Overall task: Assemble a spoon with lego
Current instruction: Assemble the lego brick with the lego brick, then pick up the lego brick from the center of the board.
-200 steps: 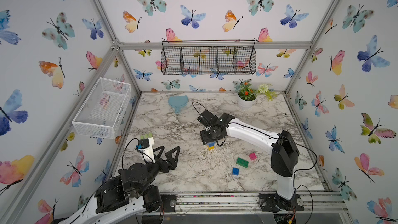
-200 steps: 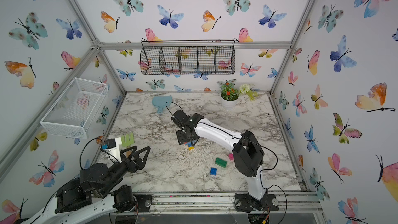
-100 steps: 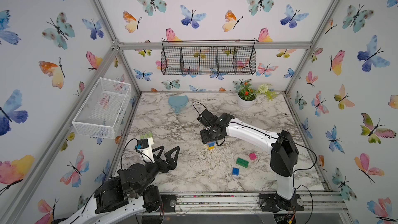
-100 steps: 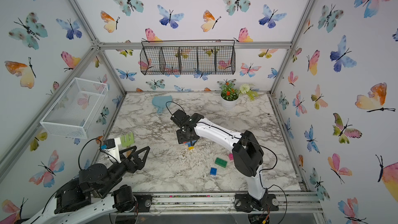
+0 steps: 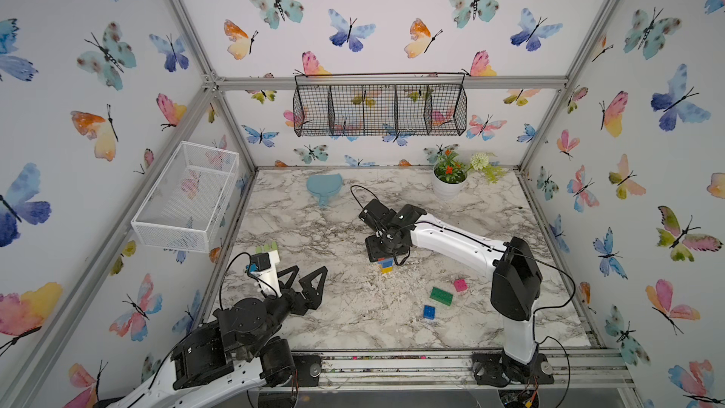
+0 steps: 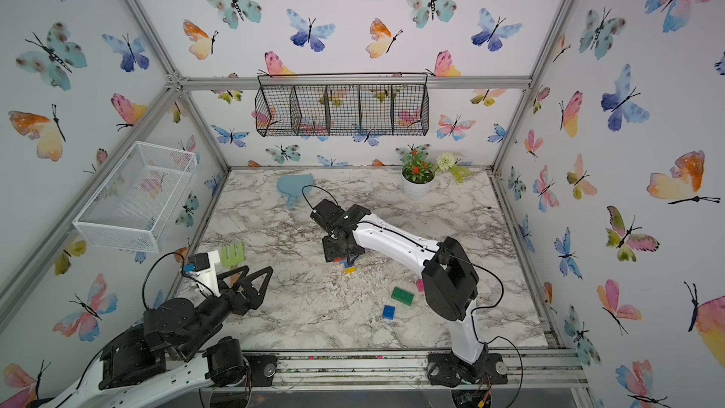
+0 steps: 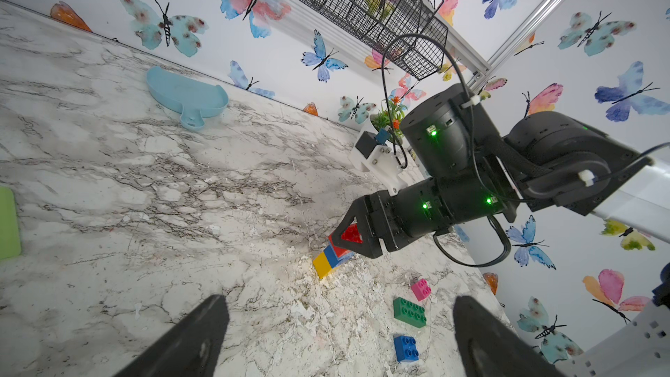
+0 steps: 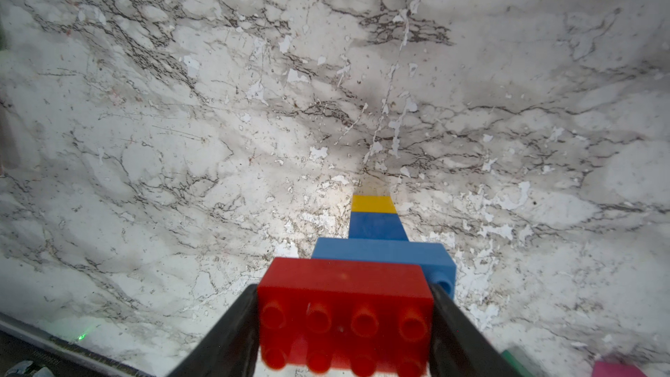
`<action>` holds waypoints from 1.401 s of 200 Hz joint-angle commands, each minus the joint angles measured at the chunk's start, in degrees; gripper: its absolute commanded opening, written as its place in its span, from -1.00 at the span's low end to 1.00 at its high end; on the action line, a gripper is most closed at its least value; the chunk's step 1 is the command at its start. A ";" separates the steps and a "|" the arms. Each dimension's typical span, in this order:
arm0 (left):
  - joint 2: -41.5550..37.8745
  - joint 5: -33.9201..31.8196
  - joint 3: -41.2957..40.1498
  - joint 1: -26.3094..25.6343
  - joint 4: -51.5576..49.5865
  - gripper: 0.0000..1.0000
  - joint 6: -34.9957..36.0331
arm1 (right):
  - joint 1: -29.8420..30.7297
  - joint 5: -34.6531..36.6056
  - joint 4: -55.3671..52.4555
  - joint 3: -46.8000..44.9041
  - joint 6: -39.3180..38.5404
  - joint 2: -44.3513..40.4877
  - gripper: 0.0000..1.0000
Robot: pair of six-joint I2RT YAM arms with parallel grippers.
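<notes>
Near the middle of the marble table (image 5: 333,229), the half-built spoon (image 5: 386,264) stood with its yellow end down, well apart from every edge, with bare marble on its far and left sides. It stepped from a narrow yellow and blue stem to a longer light-blue piece, with a red brick (image 8: 344,284) on top. The right gripper (image 8: 344,295) clamped that red brick at both ends. A green brick (image 5: 441,295), a pink brick (image 5: 460,285) and a small blue brick (image 5: 428,312) lay loose toward the front right. The left gripper (image 5: 309,270) hung wide open and empty near the front-left edge.
</notes>
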 commanded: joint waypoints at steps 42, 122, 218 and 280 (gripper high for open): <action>-0.54 -0.75 -0.60 -0.24 0.19 0.97 0.44 | 0.10 1.29 -1.96 1.13 0.59 0.35 0.60; -0.42 -0.48 -0.60 -0.30 0.21 0.97 0.40 | 0.19 -0.09 1.13 0.32 0.47 -3.22 0.61; 5.52 9.97 -3.62 -0.24 8.09 0.97 3.66 | 0.04 3.73 1.92 0.34 -2.04 -10.29 0.71; 25.06 25.82 -3.35 -0.18 16.57 0.24 -0.29 | -14.89 -0.17 2.40 -15.60 -9.28 -27.21 0.82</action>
